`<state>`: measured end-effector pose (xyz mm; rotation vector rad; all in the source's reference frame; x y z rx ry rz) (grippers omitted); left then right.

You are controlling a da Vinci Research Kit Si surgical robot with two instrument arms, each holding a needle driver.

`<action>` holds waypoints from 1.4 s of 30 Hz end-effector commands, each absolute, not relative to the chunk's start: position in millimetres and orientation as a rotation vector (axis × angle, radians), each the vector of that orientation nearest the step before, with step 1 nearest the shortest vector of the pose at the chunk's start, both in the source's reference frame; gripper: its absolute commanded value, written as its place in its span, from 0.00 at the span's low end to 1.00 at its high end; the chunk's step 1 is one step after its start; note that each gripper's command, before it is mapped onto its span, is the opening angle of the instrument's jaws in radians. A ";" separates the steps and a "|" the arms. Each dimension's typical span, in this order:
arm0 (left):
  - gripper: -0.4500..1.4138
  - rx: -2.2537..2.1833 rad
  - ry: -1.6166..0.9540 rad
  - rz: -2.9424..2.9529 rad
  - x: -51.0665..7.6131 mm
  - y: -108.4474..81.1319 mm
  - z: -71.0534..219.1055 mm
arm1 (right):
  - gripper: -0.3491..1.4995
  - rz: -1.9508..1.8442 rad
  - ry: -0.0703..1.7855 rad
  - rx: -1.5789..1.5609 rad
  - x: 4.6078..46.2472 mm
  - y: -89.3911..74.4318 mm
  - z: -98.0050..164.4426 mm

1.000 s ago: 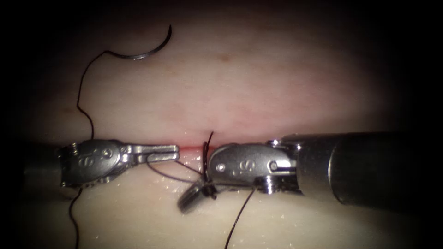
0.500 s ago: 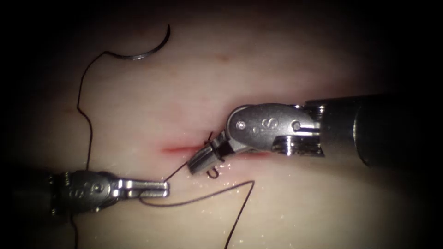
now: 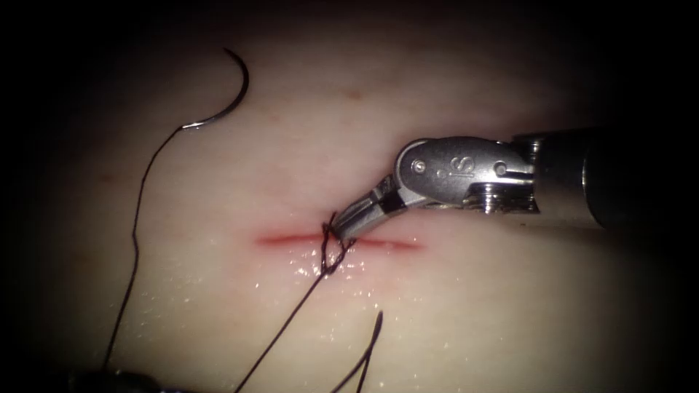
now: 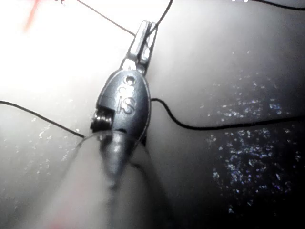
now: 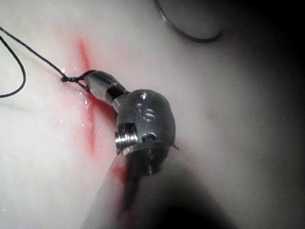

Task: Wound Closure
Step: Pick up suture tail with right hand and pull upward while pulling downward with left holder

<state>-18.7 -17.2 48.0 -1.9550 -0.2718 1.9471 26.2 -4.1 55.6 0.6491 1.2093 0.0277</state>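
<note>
The curved needle [image 3: 234,93] lies free on the tissue [image 3: 466,306] at the far left, above the cut [image 3: 386,244], held by neither tool and not in the tissue. Its thread [image 3: 135,240] trails down to the lower left. My right tool [image 3: 341,230] reaches in from the right, jaws shut on the thread's short end at the knot [image 3: 328,240] over the cut; the right wrist view shows the same grip [image 5: 86,77]. A taut strand [image 3: 280,335] runs from the knot to the lower left. In the left wrist view my left tool [image 4: 147,29] is shut on the thread.
A loose thread loop [image 3: 371,342] lies below the cut near the lower edge. Red fluid [image 5: 90,119] lines the cut. The needle [image 5: 190,36] also shows in the right wrist view. Slack thread [image 4: 214,125] lies across the tissue beside the left tool.
The left tool has drawn down and left past the lower edge, pulling the strand taut. The right tool has risen up and right with the short end. The knot has tightened; the needle has shifted.
</note>
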 end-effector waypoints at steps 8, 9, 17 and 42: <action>0.00 -1.948 -0.304 1.971 -19.4 -17.8 45.2 | 0.00 0.054 1.203 0.625 27.2 -2.7 57.2; 0.00 -1.949 -0.306 1.970 -19.6 -17.8 45.1 | 0.00 0.060 1.200 0.612 27.3 -2.2 57.5; 0.00 -1.957 -0.309 1.964 -21.1 -17.6 45.1 | 0.00 0.102 1.165 0.525 27.2 0.0 59.0; 0.00 -2.009 -0.338 1.989 -21.5 -24.5 44.2 | 0.00 0.150 1.069 0.363 26.5 0.8 60.8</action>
